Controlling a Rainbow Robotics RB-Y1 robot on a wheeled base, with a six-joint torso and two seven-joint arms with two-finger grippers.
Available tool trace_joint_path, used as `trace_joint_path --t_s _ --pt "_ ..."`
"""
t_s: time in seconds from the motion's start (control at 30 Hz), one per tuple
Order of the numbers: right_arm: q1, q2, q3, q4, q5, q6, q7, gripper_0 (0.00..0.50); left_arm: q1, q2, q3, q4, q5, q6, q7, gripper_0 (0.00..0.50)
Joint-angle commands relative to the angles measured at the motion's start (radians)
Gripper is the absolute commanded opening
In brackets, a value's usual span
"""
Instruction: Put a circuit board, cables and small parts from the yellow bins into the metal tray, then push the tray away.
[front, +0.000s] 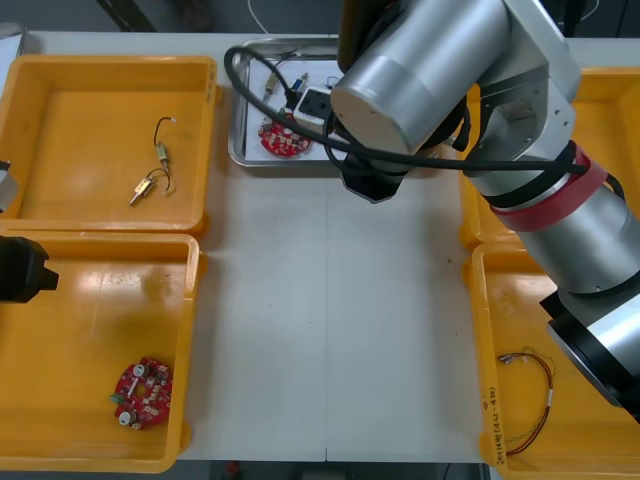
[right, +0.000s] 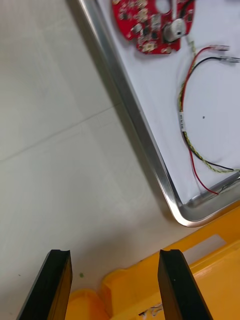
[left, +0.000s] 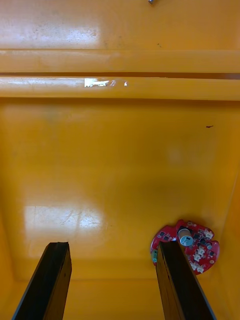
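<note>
Front view, right arm: the right arm reaches across the table to the metal tray. The tray lies at the far edge between the yellow bins, and the arm's bulk covers its right part.
Front view, tray load: a round red circuit board lies in the tray's near part, with cables beyond it. Loading looks well along.
Front view, bins: small metal parts lie in the left far bin. A spare board lies in the left near bin, and a red and yellow cable in the right near bin.
Right wrist view, right gripper: the right gripper is released, its fingers well apart with nothing between them. It hovers over bare table just beside the tray's corner, and a bin rim lies under its tips.
Right wrist view, tray: the circuit board sits near the rim on the white floor, and red, yellow and black cables curl beside it.
Right wrist view, judgement: empty fingers next to the rim suit either another fetch or the push. The front view shows small parts in the tray, but a fetch may remain.
Left wrist view, left gripper: the left gripper is also released and empty. It hangs over the left near bin's floor with the spare board just beside one finger, and it is probably waiting.
</note>
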Motion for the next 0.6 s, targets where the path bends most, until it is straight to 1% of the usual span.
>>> trace_joint_path --t_s 0.03,0.17,0.27,0.43,0.6 --pt "0.053 0.019 -0.142 -0.102 -0.014 0.007 -0.127 0.500 0.021 0.037 0.030 -0.029 0.008 0.006 -0.040 0.500" --pt "0.093 -0.002 -0.208 -0.152 -0.019 0.007 -0.201 0.500 0.021 0.037 0.030 -0.029 0.008 0.006 -0.040 0.500" --pt "0.155 -0.045 -0.269 -0.204 -0.042 0.007 -0.268 0.500 0.021 0.037 0.030 -0.029 0.008 0.006 -0.040 0.500" --pt "0.229 -0.097 -0.366 -0.257 -0.082 0.007 -0.348 0.500 0.021 0.037 0.030 -0.029 0.008 0.006 -0.040 0.500" --pt "0.313 -0.159 -0.449 -0.318 -0.123 0.007 -0.393 0.500 0.021 0.037 0.030 -0.029 0.008 0.006 -0.040 0.500"
